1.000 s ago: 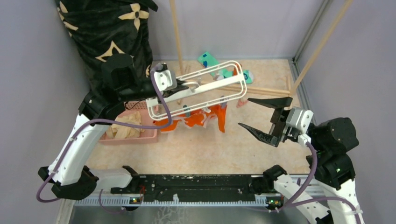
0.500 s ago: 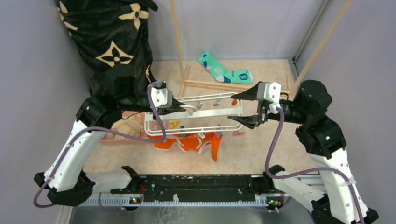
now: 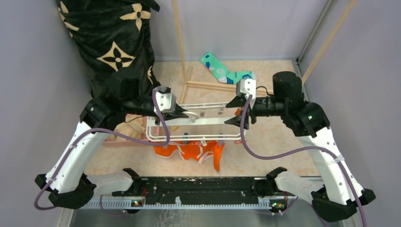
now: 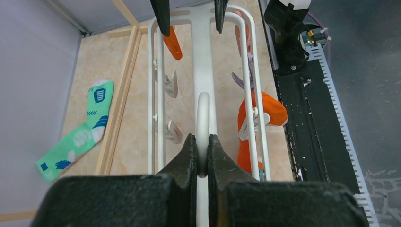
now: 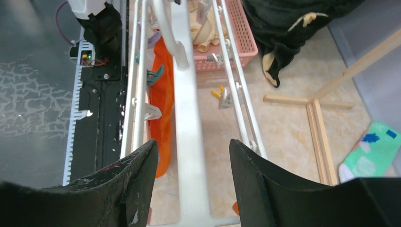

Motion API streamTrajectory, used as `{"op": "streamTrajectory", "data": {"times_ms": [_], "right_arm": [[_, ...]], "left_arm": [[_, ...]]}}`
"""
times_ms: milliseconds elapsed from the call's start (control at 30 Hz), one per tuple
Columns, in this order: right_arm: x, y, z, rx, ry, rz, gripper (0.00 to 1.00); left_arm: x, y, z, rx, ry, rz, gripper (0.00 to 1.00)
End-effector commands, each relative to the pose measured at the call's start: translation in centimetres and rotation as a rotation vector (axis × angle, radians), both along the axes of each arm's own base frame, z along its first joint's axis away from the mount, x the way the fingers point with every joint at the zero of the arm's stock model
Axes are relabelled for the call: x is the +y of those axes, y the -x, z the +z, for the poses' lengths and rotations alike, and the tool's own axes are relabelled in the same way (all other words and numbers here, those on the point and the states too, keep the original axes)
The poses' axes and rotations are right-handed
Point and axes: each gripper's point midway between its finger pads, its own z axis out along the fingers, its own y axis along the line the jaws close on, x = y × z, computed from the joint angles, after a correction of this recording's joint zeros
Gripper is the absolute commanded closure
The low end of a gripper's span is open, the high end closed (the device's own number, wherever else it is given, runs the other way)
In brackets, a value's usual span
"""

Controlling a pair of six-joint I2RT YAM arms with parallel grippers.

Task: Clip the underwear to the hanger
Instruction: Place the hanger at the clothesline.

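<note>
Above table (image 3: 265, 151), my left arm (image 3: 80, 146): jaws clamped on hook (image 4: 202, 109) of hanger (image 3: 213, 121)
Right arm (image 3: 326, 142): jaws spread, straddling hanger end
Underwear (image 3: 189, 152): hanging clipped

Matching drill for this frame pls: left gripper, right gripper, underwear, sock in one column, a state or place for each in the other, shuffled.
Column 1
1. left gripper
2. right gripper
3. underwear
4. teal sock

Column 2
A. lies on the floor beside the wooden rack
B. open, straddling the centre bar of the hanger
C. shut on the hanger's hook
D. hangs from clothespins on the hanger's near rail

Pairs: 1-C, 2-B, 3-D, 4-A
</note>
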Motion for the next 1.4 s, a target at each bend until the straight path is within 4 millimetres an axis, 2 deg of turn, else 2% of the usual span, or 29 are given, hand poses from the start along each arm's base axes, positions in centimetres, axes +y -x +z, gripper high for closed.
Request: {"op": "streamTrajectory", "data": {"times_ms": [0,100,167,267,400,567,767,967,1133,1367], "right_arm": [[-1.1,-0.8,0.6,-0.006,0.033,-0.111,0.43],[-3.0,-3.2,2.1,-0.015,-0.059,-0.374,0.42],[-4.7,-4.7,4.1,0.003,-0.191,-0.571,0.41],[-7.1,-5.1,3.5,0.14,-0.272,-0.784,0.41],[-8.3,-3.4,1.7,0.375,-0.339,-0.906,0.42],[-8.4,-1.7,0.0,0.594,-0.486,-0.954,0.45],[-8.4,-1.5,-3.0,0.747,-0.552,-1.016,0.46],[-6.3,-1.3,-5.1,0.879,-0.635,-0.924,0.46],[-5.0,-1.6,-4.6,0.922,-0.729,-0.829,0.5],[-4.8,-1.9,-4.1,0.889,-0.767,-0.802,0.54]], "left_arm": [[-0.3,0.1,1.6,-0.082,0.053,-0.038,1.0],[-0.3,0.0,1.3,-0.088,0.05,-0.039,1.0],[-0.4,-0.1,1.3,-0.09,0.05,-0.041,1.0],[-0.5,-0.3,1.4,-0.098,0.05,-0.036,1.0],[-0.7,-0.8,1.5,-0.109,0.048,-0.032,1.0],[-1.1,-1.2,1.5,-0.115,0.046,-0.035,1.0],[-1.2,-1.4,1.6,-0.123,0.046,-0.04,1.0],[-1.4,-1.2,1.7,-0.121,0.055,-0.058,1.0],[-1.6,-1.3,1.5,-0.115,0.051,-0.066,1.0],[-1.8,-1.0,1.4,-0.108,0.054,-0.086,1.0]]}}
